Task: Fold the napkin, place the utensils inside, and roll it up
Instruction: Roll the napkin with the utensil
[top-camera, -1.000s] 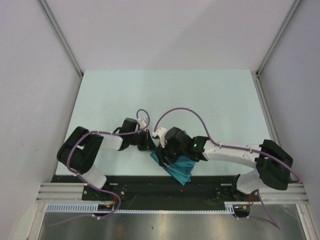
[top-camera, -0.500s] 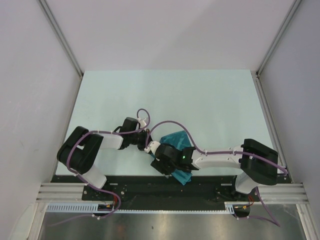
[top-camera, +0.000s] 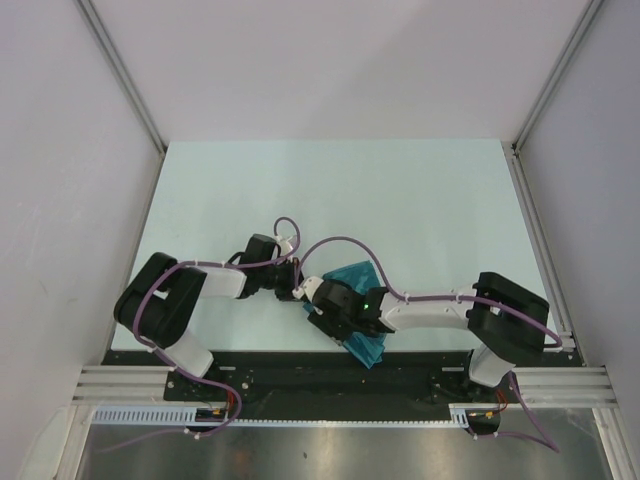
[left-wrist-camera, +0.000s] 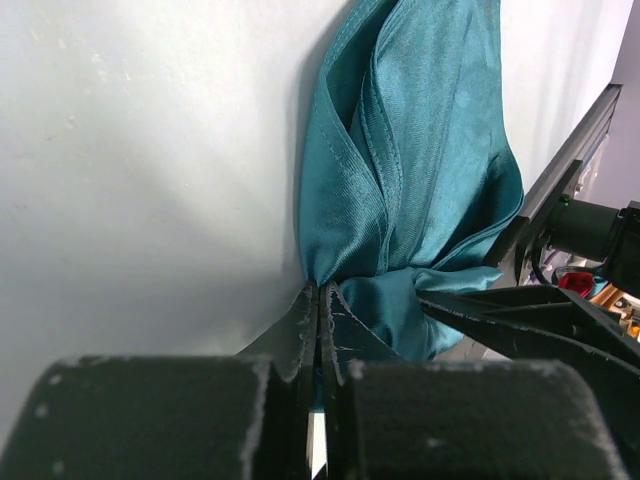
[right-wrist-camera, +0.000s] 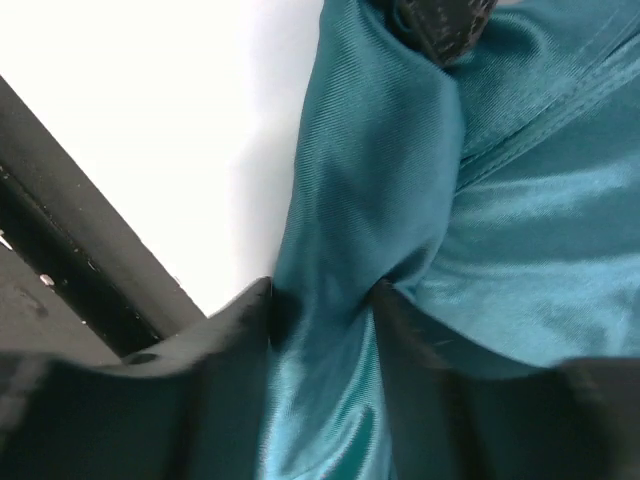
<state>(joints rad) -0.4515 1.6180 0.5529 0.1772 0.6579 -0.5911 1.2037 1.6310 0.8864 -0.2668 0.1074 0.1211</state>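
Note:
The teal napkin (top-camera: 352, 277) lies bunched near the table's front edge, between my two grippers. My left gripper (top-camera: 297, 287) is shut on one pinched corner of it; in the left wrist view the jaws meet on the fabric (left-wrist-camera: 320, 292) and the napkin (left-wrist-camera: 420, 150) fans out ahead in folds. My right gripper (top-camera: 332, 308) is closing on a bunched ridge of the napkin (right-wrist-camera: 500, 230), with fabric filling the gap between the fingers (right-wrist-camera: 325, 300). The left gripper's tip (right-wrist-camera: 440, 25) shows at the top of the right wrist view. No gold utensils are in view.
The black front rail (top-camera: 300, 368) runs just below the napkin, and it shows as a dark bar in the right wrist view (right-wrist-camera: 80, 260). The pale green table (top-camera: 330, 190) stretches to the far edge, with walls on both sides.
My right arm has come down, its gripper lowering onto the napkin. A part of the napkin beyond the right wrist has come into view. The left gripper has barely moved.

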